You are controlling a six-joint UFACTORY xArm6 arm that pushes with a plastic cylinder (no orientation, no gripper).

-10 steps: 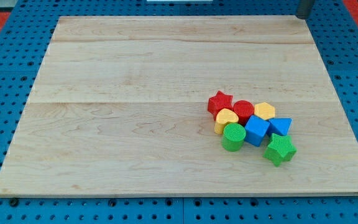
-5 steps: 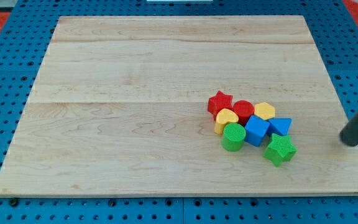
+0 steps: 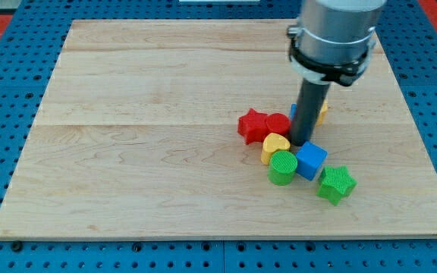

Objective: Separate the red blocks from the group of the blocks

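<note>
My tip [image 3: 301,142] stands in the middle of the block group, just right of the red round block [image 3: 277,123]. The red star block [image 3: 252,125] lies touching the red round block's left side. The yellow heart block [image 3: 275,145] is just left of my tip, the green round block [image 3: 283,167] below it. The blue cube [image 3: 310,161] sits just below and right of my tip, the green star block [image 3: 336,184] further down right. A yellow block [image 3: 322,111] shows partly behind the rod. A sliver of blue [image 3: 293,113] shows at the rod's left edge.
The blocks lie on a pale wooden board [image 3: 165,136] set on a blue perforated table [image 3: 6,152]. The arm's grey body [image 3: 332,34] hangs over the board's upper right part and hides what is behind it.
The rod has moved from the board's right edge into the group. Both red blocks have slid left. The green star and blue cube have shifted slightly, and the blue triangle is now mostly hidden.
</note>
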